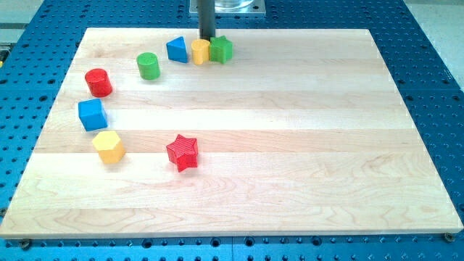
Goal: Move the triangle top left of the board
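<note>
A blue triangle (176, 49) lies near the view's top, left of centre. A yellow block (200, 51) sits just to its right, touching a green star-shaped block (221, 49). My rod comes down from the view's top; my tip (206, 38) is just behind the yellow block, between it and the green star, and to the right of the blue triangle.
A green cylinder (148, 65) and a red cylinder (98, 82) lie left of the triangle. A blue cube (92, 114) and a yellow hexagon (109, 146) sit at the left. A red star (182, 151) lies at the centre-left. The wooden board (290, 145) rests on a blue perforated table.
</note>
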Motion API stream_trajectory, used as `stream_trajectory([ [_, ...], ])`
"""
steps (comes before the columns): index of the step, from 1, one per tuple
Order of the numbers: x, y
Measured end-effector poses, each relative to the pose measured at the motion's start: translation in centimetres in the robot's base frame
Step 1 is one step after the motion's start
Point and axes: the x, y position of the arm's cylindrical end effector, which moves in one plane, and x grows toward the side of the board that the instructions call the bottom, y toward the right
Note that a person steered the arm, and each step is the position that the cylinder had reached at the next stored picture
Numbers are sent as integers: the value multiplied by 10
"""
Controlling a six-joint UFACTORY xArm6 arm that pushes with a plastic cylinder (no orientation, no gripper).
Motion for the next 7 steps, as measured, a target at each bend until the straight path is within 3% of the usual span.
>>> stream_trajectory([
  [1,42,-8],
  [2,40,-62],
  [3,33,-35],
  [6,6,-30],
  [7,-7,-67],
])
